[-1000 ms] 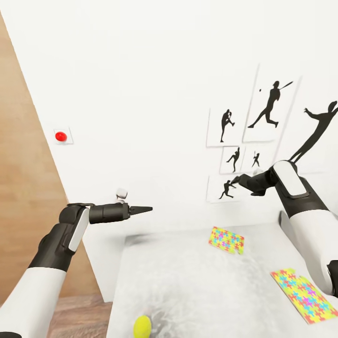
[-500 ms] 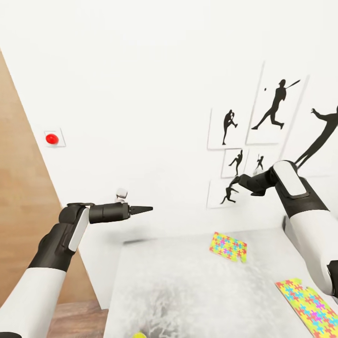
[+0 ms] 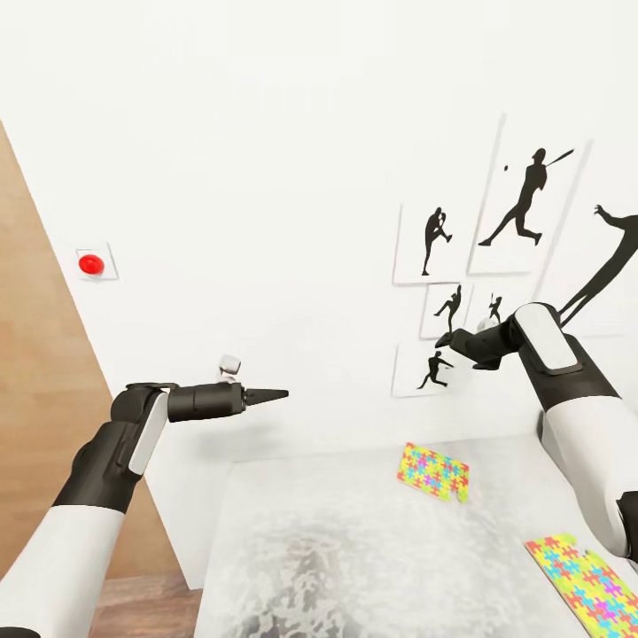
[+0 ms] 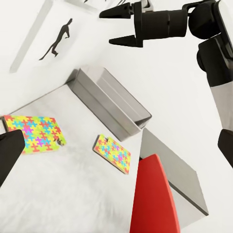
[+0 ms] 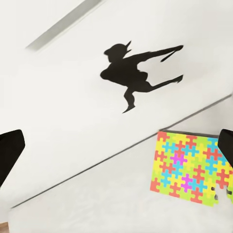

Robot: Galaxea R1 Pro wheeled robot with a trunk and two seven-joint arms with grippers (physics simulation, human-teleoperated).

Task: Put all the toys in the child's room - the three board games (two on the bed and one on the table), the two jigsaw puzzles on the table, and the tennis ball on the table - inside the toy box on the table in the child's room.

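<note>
Puzzles (image 3: pixel 431 471) lie below both empty grippers, left (image 3: pixel 276 393) and right (image 4: pixel 121 26) spread; a thin sheet may slip when pinched.

Table (image 3: pixel 354 540) top faintly marbled, glossy; toy box (image 4: pixel 114 104) apparently matt grey.

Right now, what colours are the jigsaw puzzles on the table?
Yellow, pink, blue, green and orange interlocking pieces; the jigsaw puzzle shows best in the right wrist view.

head: high, facing wall | wrists: nearer | shared: jigsaw puzzle (image 3: pixel 431 471)
</note>
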